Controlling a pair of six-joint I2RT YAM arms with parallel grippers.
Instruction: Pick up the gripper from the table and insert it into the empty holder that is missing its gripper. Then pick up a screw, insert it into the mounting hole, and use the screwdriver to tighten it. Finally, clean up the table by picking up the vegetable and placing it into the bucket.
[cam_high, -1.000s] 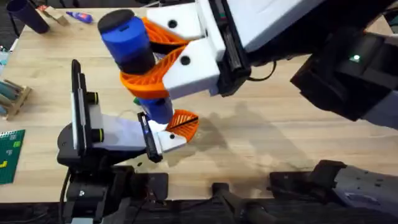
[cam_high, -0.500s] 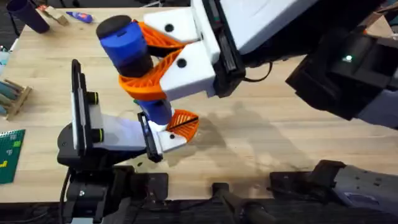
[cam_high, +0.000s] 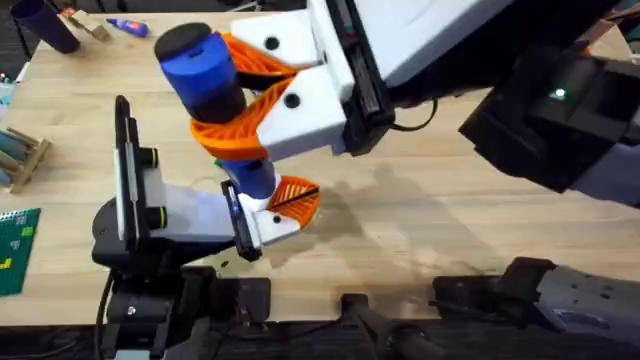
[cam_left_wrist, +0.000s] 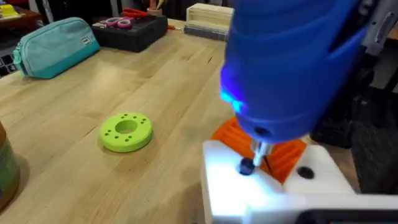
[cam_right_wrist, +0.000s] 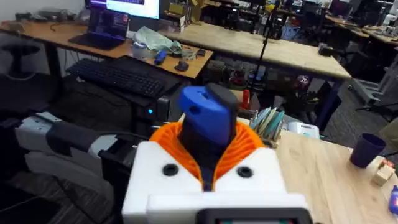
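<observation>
One screwdriver (cam_high: 212, 95) — thick blue handle, black cap | clamped upright in right end effector (cam_high: 232, 100)

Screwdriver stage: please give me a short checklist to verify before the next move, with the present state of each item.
1. Right gripper shut on the screwdriver: ok, orange fingers wrap the blue handle.
2. Bit sits on the screw: ok, the tip meets the dark screw head.
3. The gripper seated in the holder: ok, white base against the body.
4. Screw fully tightened: cannot tell.
5. Left gripper state: shut.
6. Vegetable in the bucket: cannot tell.
</observation>
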